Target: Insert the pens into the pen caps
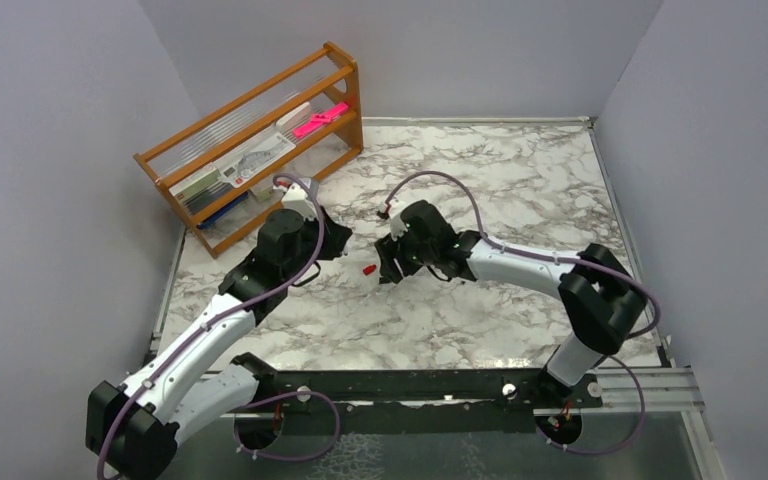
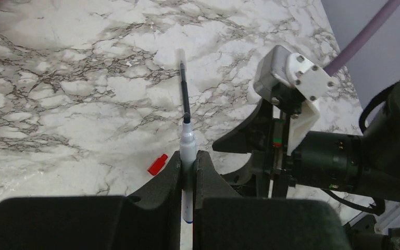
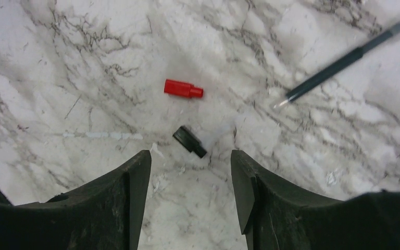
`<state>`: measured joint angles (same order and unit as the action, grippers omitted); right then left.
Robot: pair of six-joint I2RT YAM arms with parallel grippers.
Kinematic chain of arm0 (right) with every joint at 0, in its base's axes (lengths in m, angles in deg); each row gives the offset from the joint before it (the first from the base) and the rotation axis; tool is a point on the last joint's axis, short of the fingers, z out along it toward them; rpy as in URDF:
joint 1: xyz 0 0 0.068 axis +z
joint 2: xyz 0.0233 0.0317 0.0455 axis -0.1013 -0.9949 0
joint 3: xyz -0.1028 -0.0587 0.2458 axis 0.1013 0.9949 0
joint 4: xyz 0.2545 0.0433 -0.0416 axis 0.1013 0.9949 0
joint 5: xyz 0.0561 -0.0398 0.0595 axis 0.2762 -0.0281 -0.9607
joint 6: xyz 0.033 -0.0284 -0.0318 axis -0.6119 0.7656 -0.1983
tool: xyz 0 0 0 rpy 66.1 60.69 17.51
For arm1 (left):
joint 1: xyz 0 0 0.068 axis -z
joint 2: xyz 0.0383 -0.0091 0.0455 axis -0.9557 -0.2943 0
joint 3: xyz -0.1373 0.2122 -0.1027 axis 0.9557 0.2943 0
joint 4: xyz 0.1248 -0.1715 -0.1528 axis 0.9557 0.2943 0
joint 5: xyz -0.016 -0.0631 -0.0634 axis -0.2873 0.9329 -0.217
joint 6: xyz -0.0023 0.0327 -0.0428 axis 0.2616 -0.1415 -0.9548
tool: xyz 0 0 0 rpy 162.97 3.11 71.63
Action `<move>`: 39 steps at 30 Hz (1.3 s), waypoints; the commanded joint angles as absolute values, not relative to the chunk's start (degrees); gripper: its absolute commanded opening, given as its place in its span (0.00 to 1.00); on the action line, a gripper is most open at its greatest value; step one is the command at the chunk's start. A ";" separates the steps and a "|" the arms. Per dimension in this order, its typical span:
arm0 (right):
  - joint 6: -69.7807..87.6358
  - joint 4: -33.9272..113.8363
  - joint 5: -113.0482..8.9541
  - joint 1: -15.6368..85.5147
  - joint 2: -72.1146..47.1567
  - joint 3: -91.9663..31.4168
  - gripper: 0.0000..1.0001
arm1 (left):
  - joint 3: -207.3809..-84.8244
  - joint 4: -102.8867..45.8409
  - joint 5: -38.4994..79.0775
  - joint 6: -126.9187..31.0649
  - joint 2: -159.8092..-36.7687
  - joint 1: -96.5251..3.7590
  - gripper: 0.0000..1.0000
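We clamped one pen (image 2: 186, 99) in the left gripper (image 2: 188, 156), shut tight on its barrel.
Only our right wrist view showed the black cap (image 3: 189, 141), and both wrist views a dark pen (image 3: 344, 62) on the table (image 3: 57, 62); the red cap (image 3: 183, 88) appeared in all views. The right gripper (image 3: 190, 155) stood wide, empty, black cap just ahead.

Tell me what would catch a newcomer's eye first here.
The left claw is clamped on a whitish pen, pointing it out over the marble table. Just ahead of the open right claw, a bright red cap and a black cap lie loose on the marble, apart from each other.
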<state>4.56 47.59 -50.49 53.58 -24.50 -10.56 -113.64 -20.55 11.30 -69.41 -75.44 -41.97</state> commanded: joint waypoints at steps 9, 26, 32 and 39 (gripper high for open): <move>15.57 52.57 -48.83 53.88 -40.75 -23.86 0.60 | -113.72 -18.63 7.61 -67.70 -70.15 -42.71 0.00; 11.94 48.58 -54.83 54.68 -34.99 -17.07 0.55 | -112.22 -20.26 9.61 -67.02 -71.67 -43.25 0.00; 11.11 49.79 -53.34 54.92 -33.56 -16.12 0.50 | -111.26 -20.17 9.67 -67.22 -70.99 -43.35 0.00; 10.14 50.16 -51.52 56.55 -31.60 -14.81 0.50 | -110.31 -20.31 9.88 -67.27 -70.75 -43.44 0.00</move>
